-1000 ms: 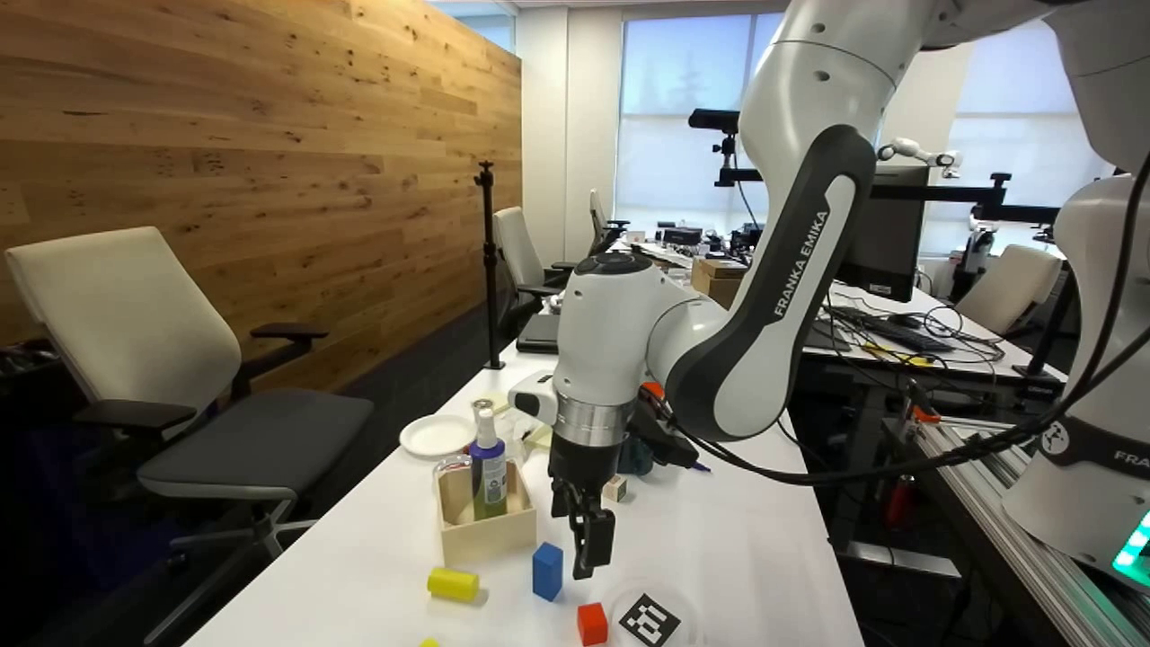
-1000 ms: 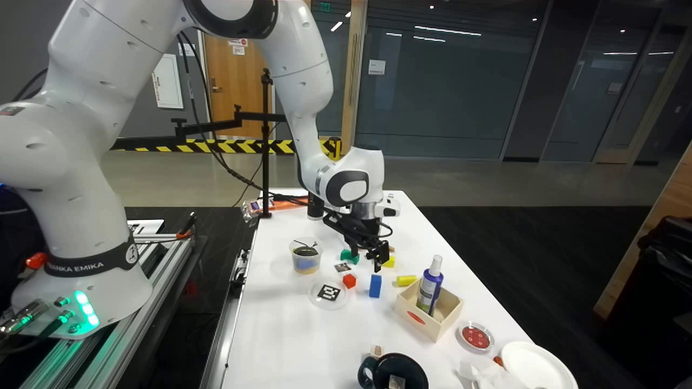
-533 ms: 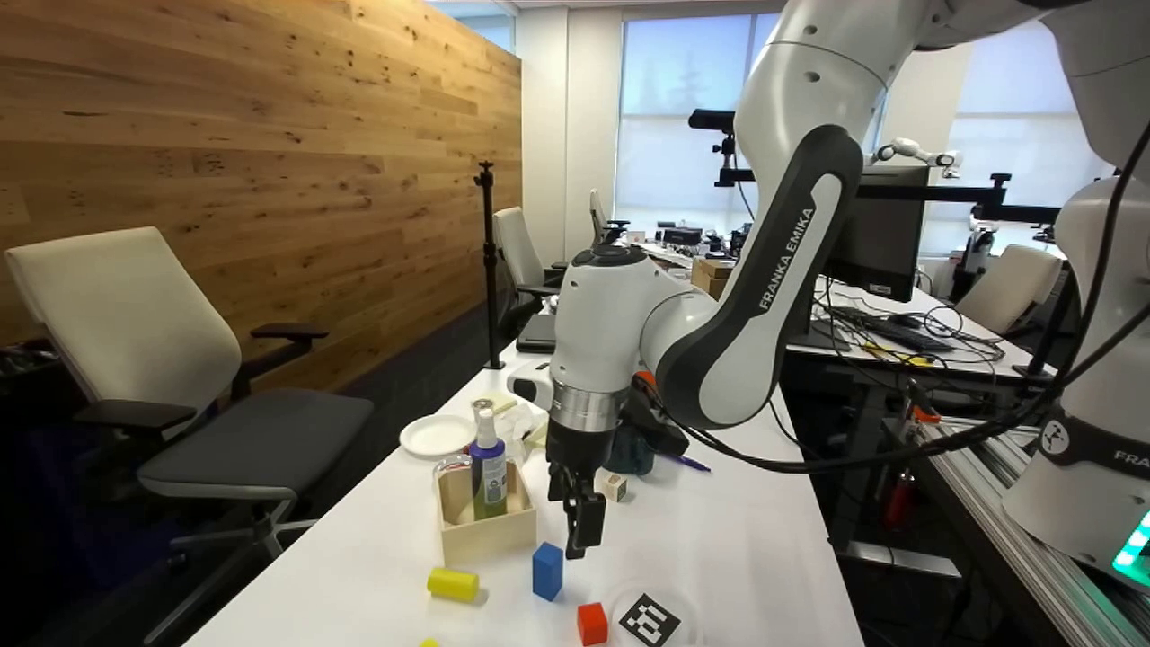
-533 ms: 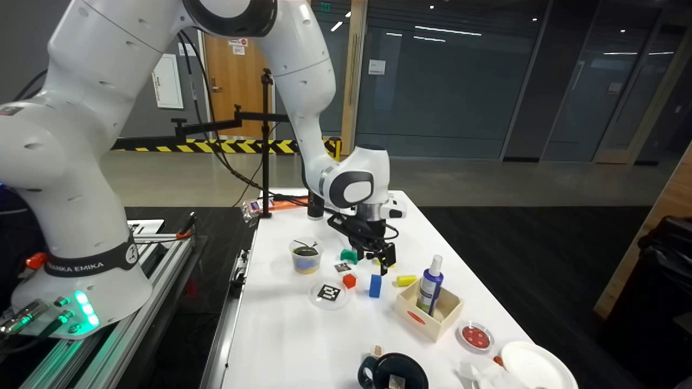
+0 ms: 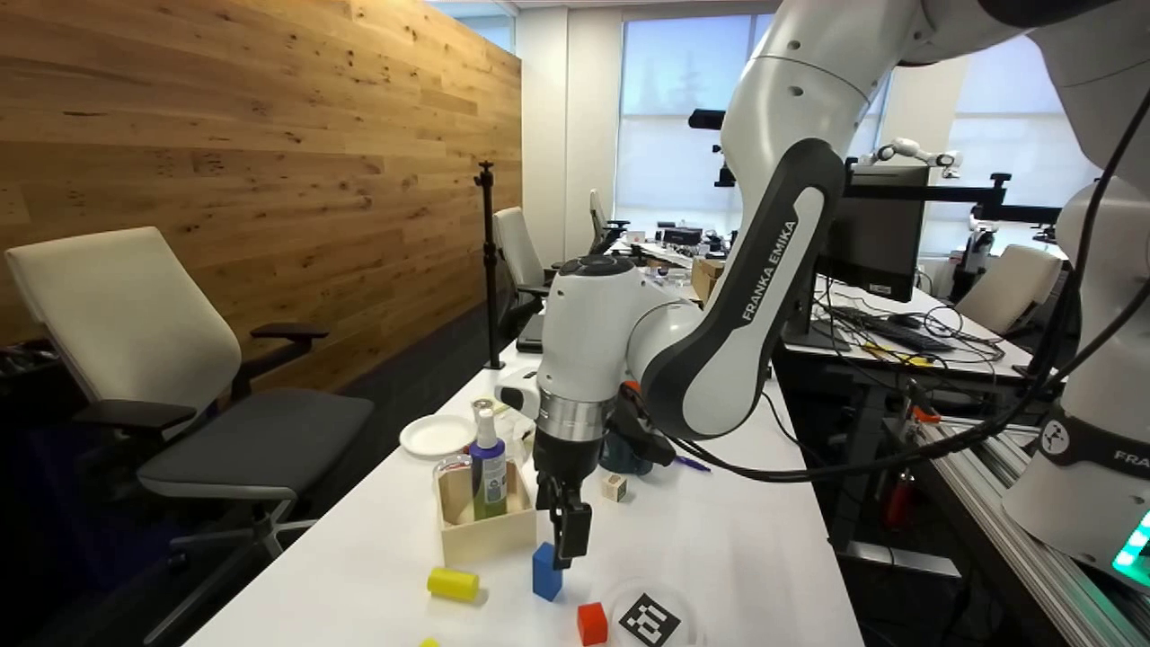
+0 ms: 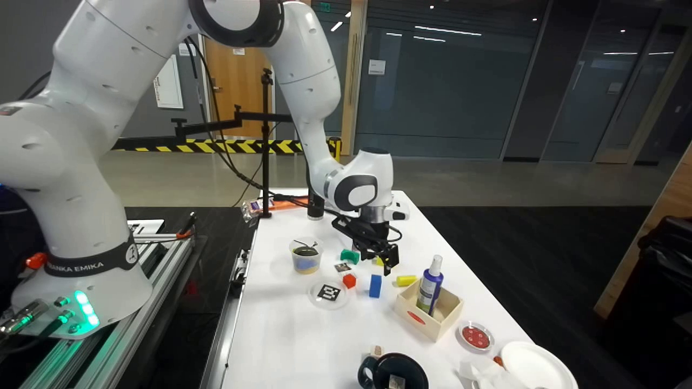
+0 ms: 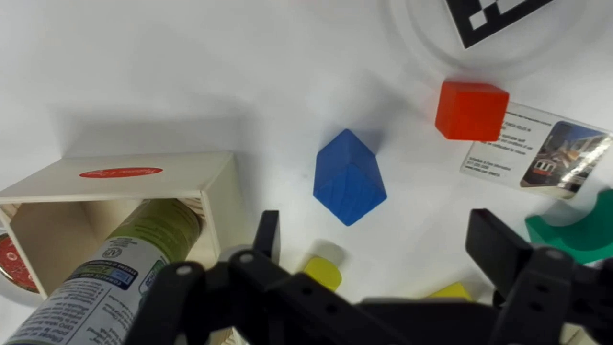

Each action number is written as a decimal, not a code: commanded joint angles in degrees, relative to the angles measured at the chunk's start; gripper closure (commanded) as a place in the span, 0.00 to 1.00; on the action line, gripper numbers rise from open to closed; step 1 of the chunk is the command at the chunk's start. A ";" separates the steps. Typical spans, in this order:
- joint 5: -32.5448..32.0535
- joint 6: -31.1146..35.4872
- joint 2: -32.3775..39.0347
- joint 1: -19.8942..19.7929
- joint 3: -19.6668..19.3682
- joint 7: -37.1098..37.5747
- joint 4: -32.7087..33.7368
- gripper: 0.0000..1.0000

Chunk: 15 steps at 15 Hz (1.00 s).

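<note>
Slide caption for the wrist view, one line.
Open, empty gripper near an upright blue block; bottle in wooden box at frame left, red cube upper right.

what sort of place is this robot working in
Probably a robotics lab in an office space, judging by the Franka arm, an office chair and a computer monitor.

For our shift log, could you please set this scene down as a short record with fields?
Tool: Robotiq gripper, open, holding nothing
Close by: blue block, standing upright
Surface: white table
Container: wooden box, spray bottle inside
Other blocks: red cube, green block, yellow cylinder lying on its side
Also: printed card beside the red cube
Elsewhere: white plate
</note>
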 commanded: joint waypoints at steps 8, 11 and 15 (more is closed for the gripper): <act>0.04 -0.43 9.30 0.32 -0.66 -0.04 9.10 0.00; -0.12 -0.68 10.58 0.54 -0.71 -0.22 10.89 0.00; -1.00 -0.51 11.12 1.58 -2.67 0.19 11.79 0.00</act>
